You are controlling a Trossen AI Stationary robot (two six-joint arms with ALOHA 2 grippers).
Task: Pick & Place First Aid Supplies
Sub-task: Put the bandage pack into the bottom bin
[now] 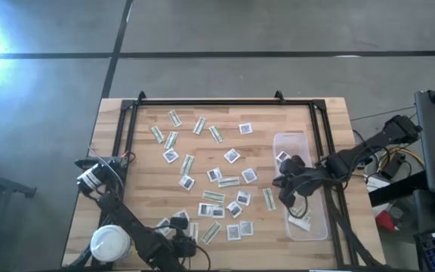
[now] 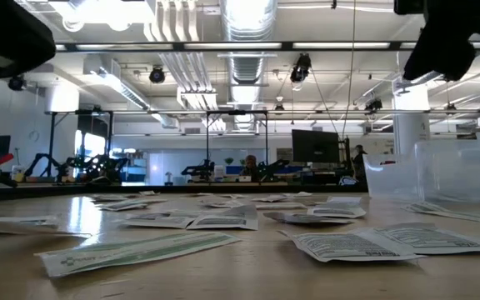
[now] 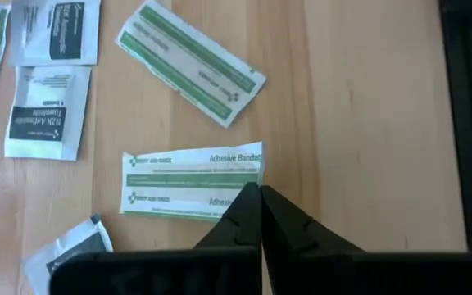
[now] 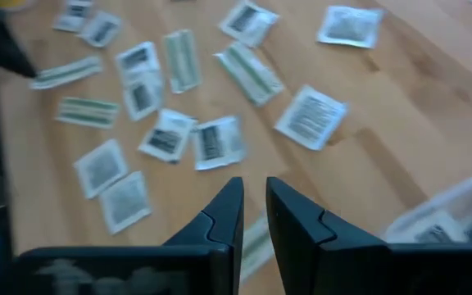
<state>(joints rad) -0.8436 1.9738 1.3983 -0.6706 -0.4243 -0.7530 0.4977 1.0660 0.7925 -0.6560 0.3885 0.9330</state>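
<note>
Dozens of first aid packets (image 1: pixel 225 181) lie flat across the wooden table: square white ones and narrow green-and-white strips. My left gripper (image 1: pixel 180 225) is low near the table's near edge, shut at the end of one bandage strip (image 3: pixel 187 184). My right gripper (image 1: pixel 284 189) hovers above the table just left of the clear tub (image 1: pixel 302 143). Its fingers are slightly open (image 4: pixel 254 184) with nothing between them. A few packets (image 1: pixel 300 219) lie inside the tub. Low on the table, the strips and packets (image 2: pixel 140 250) fill the low view. My left gripper comes from above, pointing down, and its shut fingertips (image 3: pixel 248 197) meet on the strip's end edge (image 3: pixel 252 174). The fingers themselves cover the place of contact. The strip's gripped end is lifted off the table.
A white-lidded round jar (image 1: pixel 110 242) stands at the near left corner, beside the left arm. A black frame rail (image 1: pixel 225 100) runs around the table's far and side edges. Another green strip (image 3: pixel 191 61) and white square packets (image 3: pixel 43 111) lie close to the left gripper.
</note>
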